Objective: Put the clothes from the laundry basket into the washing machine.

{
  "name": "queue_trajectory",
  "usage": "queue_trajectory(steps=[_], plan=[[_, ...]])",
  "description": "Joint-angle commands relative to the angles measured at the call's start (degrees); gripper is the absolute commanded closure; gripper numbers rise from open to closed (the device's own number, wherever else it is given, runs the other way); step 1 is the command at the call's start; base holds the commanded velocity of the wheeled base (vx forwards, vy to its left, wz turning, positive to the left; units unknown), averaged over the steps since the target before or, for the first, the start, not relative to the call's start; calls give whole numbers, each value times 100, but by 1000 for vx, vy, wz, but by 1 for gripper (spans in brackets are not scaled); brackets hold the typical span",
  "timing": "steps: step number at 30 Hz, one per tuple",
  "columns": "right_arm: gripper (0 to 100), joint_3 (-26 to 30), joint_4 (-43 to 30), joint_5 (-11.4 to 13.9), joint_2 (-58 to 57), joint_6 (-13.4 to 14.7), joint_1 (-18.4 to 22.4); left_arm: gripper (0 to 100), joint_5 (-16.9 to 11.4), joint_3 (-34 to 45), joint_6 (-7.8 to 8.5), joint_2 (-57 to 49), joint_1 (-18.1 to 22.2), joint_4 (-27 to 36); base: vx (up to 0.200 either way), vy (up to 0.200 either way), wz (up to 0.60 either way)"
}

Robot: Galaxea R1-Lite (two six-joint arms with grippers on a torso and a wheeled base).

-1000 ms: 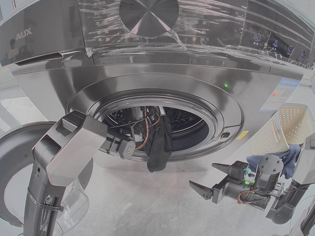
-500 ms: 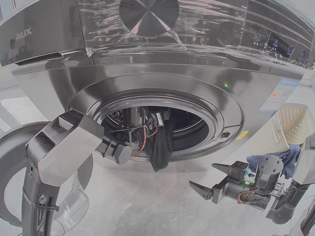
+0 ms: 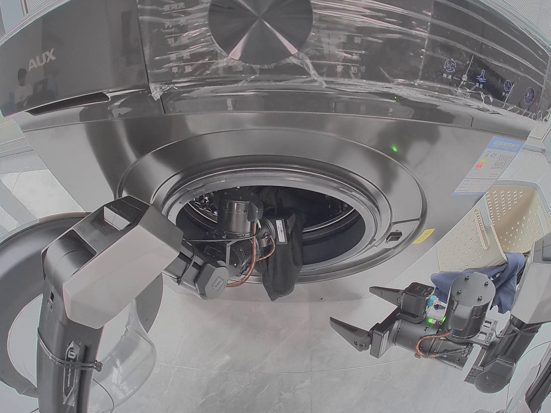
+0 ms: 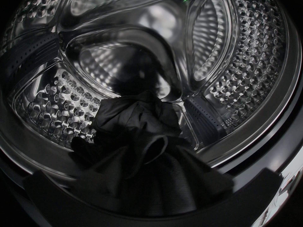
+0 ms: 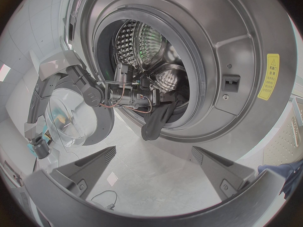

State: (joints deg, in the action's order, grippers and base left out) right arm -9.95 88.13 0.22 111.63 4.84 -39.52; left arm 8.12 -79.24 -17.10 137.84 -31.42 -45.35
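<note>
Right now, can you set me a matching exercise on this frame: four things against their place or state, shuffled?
Things:
1 black garment
2 blue cloth
3 right gripper
4 washer door

States:
A swung open at left
B draped over the drum lip
C open, holding nothing
D by the cream basket

Pairs: 1-B, 2-D, 3-C, 4-A

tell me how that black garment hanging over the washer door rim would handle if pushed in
Likely floppy: the black garment droops limply over the door rim and bunches in folds inside the drum. Probably light, the cloth looking thin; a push may crumple it rather than slide it whole.
</note>
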Motion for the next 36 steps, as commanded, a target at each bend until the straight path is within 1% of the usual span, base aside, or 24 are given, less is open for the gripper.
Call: queue_trajectory(steps=[1, 3, 10, 12, 13, 14, 16, 17, 20, 24, 28, 29, 30, 31, 34, 35, 36], plan=[[0, -7, 3, 4, -1, -1, -3, 100, -3, -83, 32, 217, 4, 44, 0, 0, 0], [0, -7, 3, 4, -1, -1, -3, 100, -3, -109, 32, 226, 4, 44, 0, 0, 0], [0, -16, 3, 4, -1, -1, -3, 100, 5, -716, -47, 217, -5, -44, 0, 0, 0], [0, -34, 3, 4, -1, -1, -3, 100, 32, -1015, -127, 217, 4, -202, 0, 0, 0], [0, -34, 3, 4, -1, 8, -3, 100, 32, -1032, -135, 217, 4, -211, 0, 0, 0], [0, -42, 3, 4, -1, -1, -3, 100, 49, -1234, -276, 226, 21, -352, 0, 0, 0], [0, -42, 3, 4, -1, -1, -3, 100, 49, -1269, -294, 235, 21, -369, 0, 0, 0], [0, -42, 3, 4, -1, -1, -3, 100, 85, -1498, -338, 366, 48, -492, 0, 0, 0], [0, -42, 3, 4, -1, -1, -12, 100, 199, -1700, -329, 533, 83, -633, 0, 0, 0], [0, -42, 3, 4, -1, -1, -3, 100, 375, -2175, -302, 832, 100, -721, 0, 0, 0], [0, -51, 3, 4, -1, -1, -3, 100, 550, -2983, -294, 1131, 162, -712, 0, 0, 0], [0, -51, 3, 4, -1, -1, -3, 100, 550, -2983, -294, 1131, 162, -712, 0, 0, 0], [0, -51, 3, 4, -1, -1, -3, 100, 603, -3344, -294, 1272, 188, -703, 0, 0, 0], [0, -42, 3, 4, -1, -1, -3, 100, 621, -3484, -285, 1333, 197, -686, 0, 0, 0], [0, -42, 3, 4, -1, -1, -3, 100, 621, -3535, -241, 1386, 197, -677, 0, 0, 0], [0, -42, 3, 4, -1, -1, -3, 100, 621, -3535, -188, 1386, 197, -677, 0, 0, 0], [0, -42, 3, 4, -1, -1, -3, 100, 621, -3535, -171, 1395, 188, -686, 0, 0, 0]])
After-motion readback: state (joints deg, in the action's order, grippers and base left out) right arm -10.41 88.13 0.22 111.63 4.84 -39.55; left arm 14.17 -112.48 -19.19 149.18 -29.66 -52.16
